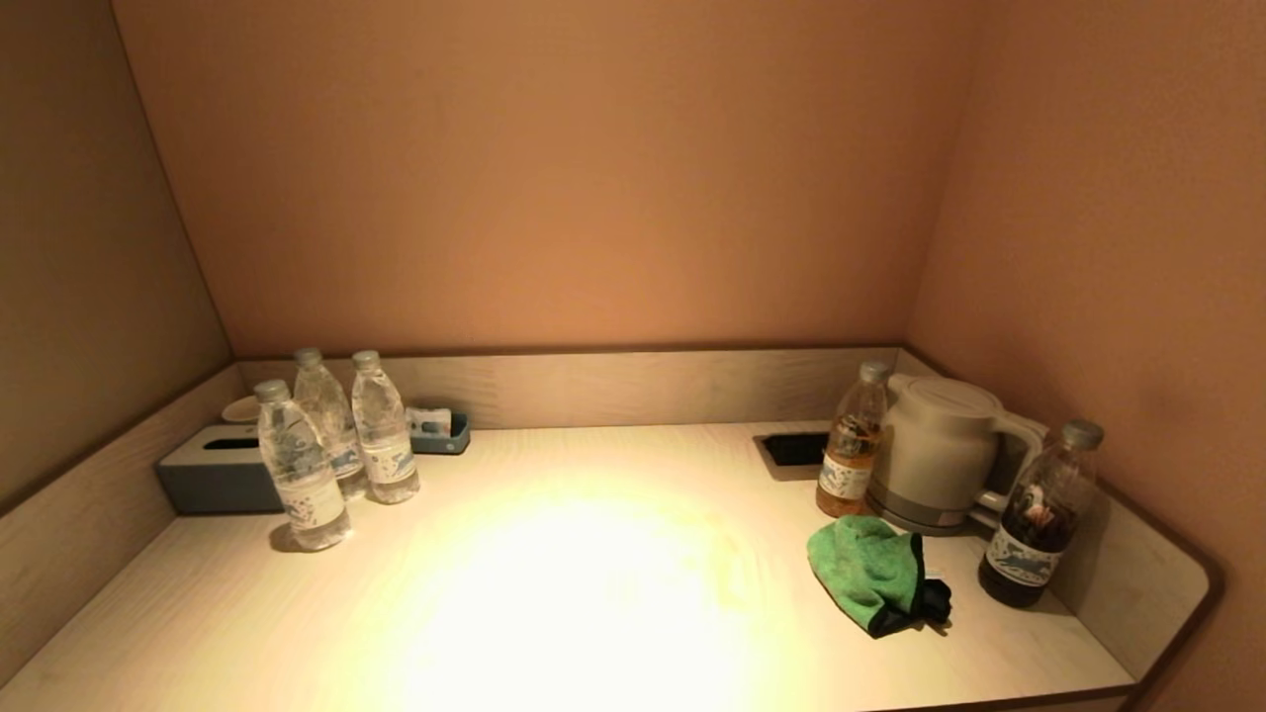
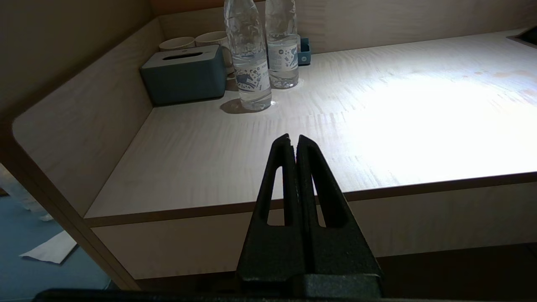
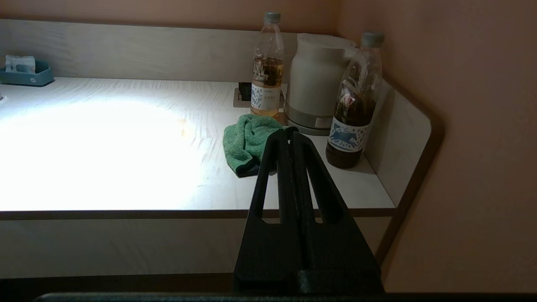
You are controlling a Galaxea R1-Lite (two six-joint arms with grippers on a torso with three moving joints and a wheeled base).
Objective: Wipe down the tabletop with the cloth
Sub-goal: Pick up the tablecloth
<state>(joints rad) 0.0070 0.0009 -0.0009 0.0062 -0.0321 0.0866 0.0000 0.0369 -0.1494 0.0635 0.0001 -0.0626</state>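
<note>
I see my right claw [image 3: 290,133] clenched and empty, held off the near edge of the bench [image 1: 593,593]. My left claw [image 2: 292,140] is clenched too, parked off the near left edge. The green cloth [image 1: 868,572] lies crumpled on the bench's right side, just beside the kettle [image 1: 940,450] and two tea bottles [image 1: 1039,514].

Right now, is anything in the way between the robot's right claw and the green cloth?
Nothing visible blocks it. The right gripper is shut, held off the table's front edge, with bare tabletop before the green cloth. The amber bottle, kettle and dark bottle stand behind or beside it.
</note>
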